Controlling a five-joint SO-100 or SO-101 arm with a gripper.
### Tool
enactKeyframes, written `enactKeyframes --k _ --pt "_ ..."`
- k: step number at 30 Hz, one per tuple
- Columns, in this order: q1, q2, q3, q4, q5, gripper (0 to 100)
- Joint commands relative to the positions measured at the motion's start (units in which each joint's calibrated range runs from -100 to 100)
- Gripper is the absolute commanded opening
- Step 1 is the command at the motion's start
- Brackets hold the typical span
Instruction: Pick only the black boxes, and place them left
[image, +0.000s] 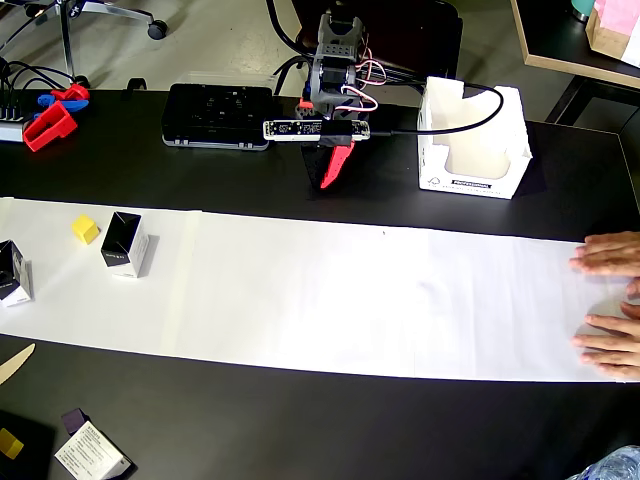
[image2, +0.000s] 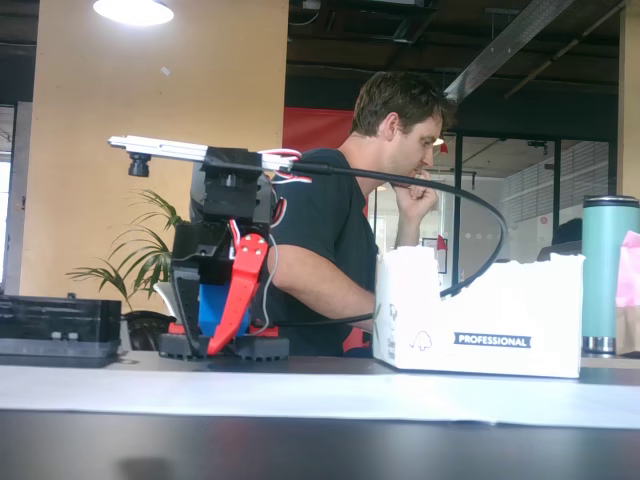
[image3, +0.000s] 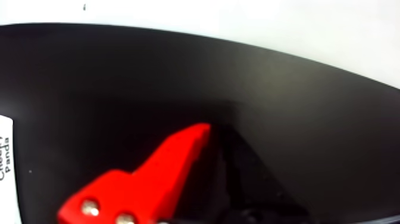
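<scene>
Counter (image: 300, 420): black, crossed by a white paper strip (image: 350, 290).
Black boxes (image: 125, 243): two at the overhead view's left, seemingly placed.
Hand (image: 335, 172): empty, fingers together, parked.

Overhead view is bright and even, sharp, with the white paper (image: 340, 290) near blown out and only soft shadows. In the fixed view a ceiling lamp (image2: 133, 10) glares up top and the table's near edge goes blurry. Wrist view is soft, out of focus, curved by its lens.
</scene>
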Motion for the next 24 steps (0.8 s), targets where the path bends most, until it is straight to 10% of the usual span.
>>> enactKeyframes --k 1,21,24 --pt "-0.02 -0.73 0.61 0.03 0.44 0" --pt "0.59 -0.49 -0.18 0.03 0.38 0" --pt "0.59 -0.49 -0.54 0.03 0.60 12"
